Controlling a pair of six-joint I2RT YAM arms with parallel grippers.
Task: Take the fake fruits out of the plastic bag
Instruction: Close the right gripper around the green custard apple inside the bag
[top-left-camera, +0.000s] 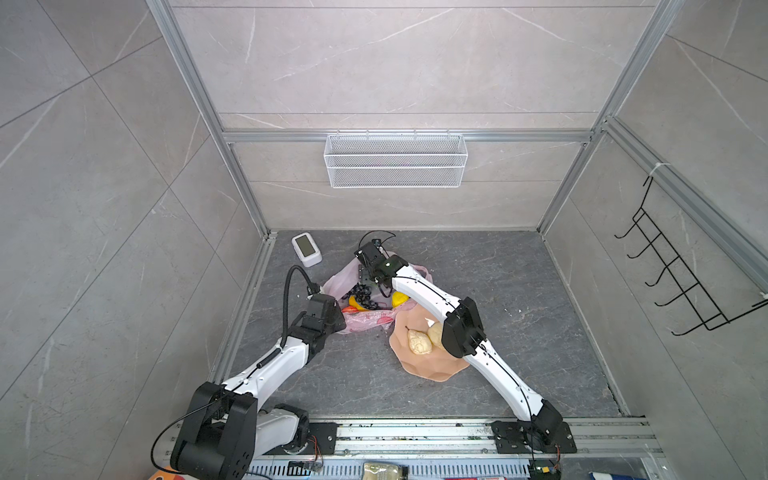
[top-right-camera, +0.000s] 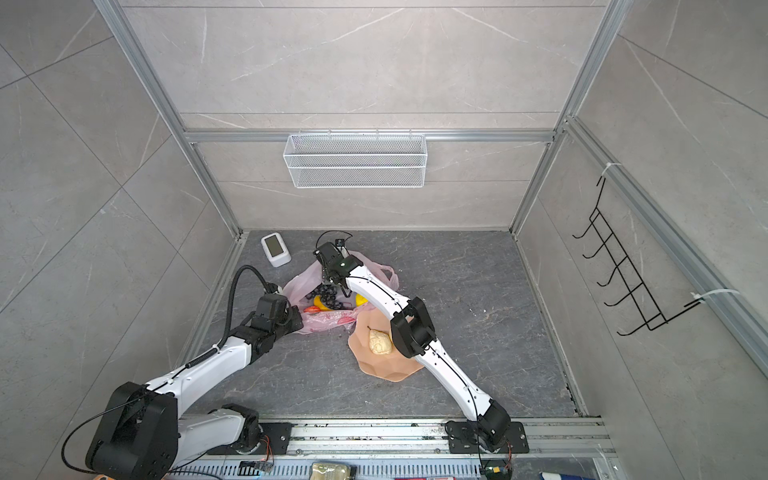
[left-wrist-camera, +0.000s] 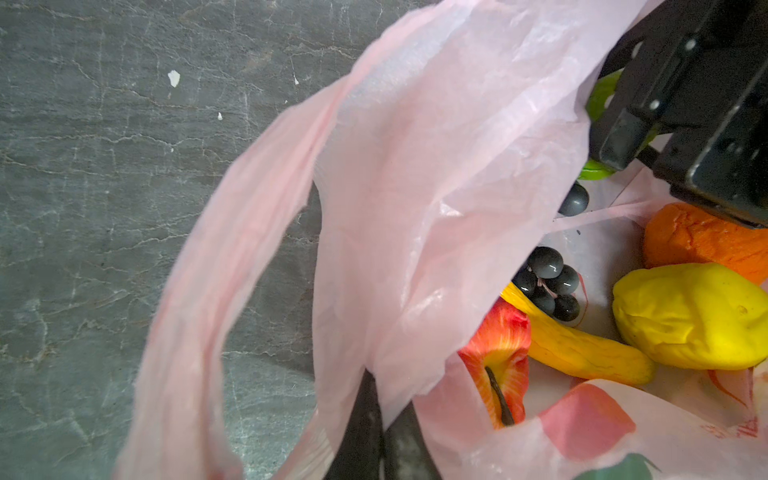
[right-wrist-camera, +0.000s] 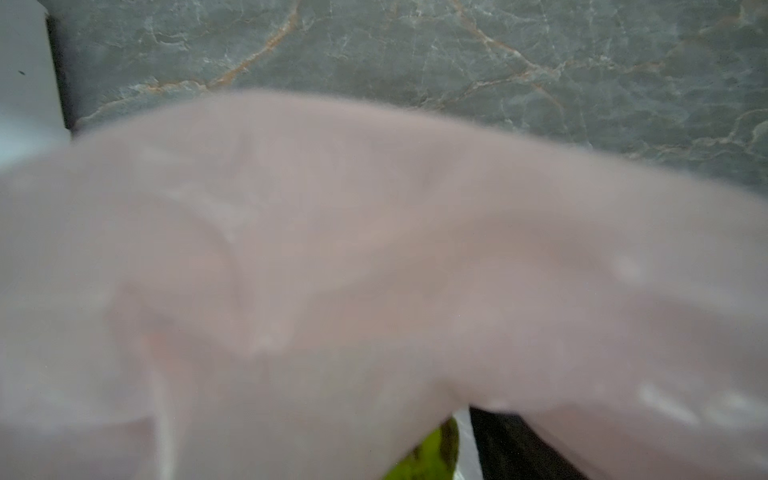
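The pink plastic bag (top-left-camera: 336, 282) (top-right-camera: 300, 283) lies open on the grey floor. Inside I see a dark grape bunch (left-wrist-camera: 548, 282), a banana (left-wrist-camera: 582, 349), a red piece (left-wrist-camera: 498, 345), a yellow piece (left-wrist-camera: 690, 316), an orange piece (left-wrist-camera: 685, 241) and a green piece (right-wrist-camera: 432, 453). My left gripper (left-wrist-camera: 380, 440) is shut on the bag's rim. My right gripper (top-left-camera: 367, 279) reaches down into the bag; one finger (right-wrist-camera: 519, 449) stands just beside the green piece, jaws apart. The bag's film (right-wrist-camera: 374, 249) hides the other finger. A beige piece (top-left-camera: 419, 343) lies on the peach plate (top-left-camera: 432, 372).
A white timer box (top-left-camera: 306, 248) stands at the back left, close to the bag. A wire basket (top-left-camera: 395, 160) hangs on the back wall and a black hook rack (top-left-camera: 681, 270) on the right wall. My right forearm crosses over the plate.
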